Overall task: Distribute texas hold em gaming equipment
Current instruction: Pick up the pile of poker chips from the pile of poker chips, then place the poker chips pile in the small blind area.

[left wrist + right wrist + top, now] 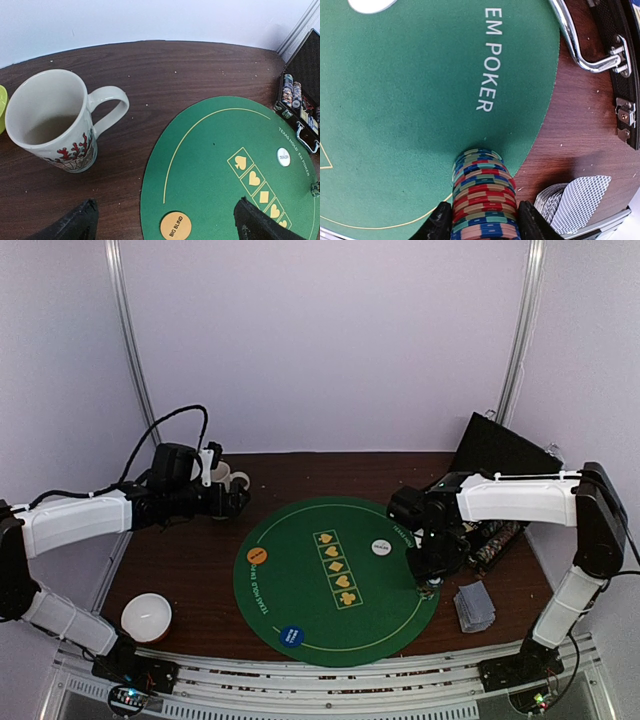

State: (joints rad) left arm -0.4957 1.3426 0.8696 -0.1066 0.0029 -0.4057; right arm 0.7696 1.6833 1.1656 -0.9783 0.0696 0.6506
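My right gripper (485, 222) is shut on a stack of striped poker chips (484, 195); the stack's far end meets the green mat (395, 100) near its right edge. In the top view that gripper (428, 583) is at the mat's right rim. A spread of grey-blue-backed cards (575, 200) lies on the wood just right of it, also in the top view (474, 606). On the mat lie an orange button (257, 556), a white dealer button (381, 547) and a blue button (291, 636). My left gripper (167, 220) is open and empty over the mat's left edge, just above the orange button (175, 226).
A patterned white mug (50, 120) stands on the wood left of my left gripper, a green bowl's rim (1, 107) beyond it. An open chip case (495, 540) with more chips (291, 92) sits right of the mat. A white bowl (147, 617) is at the near left.
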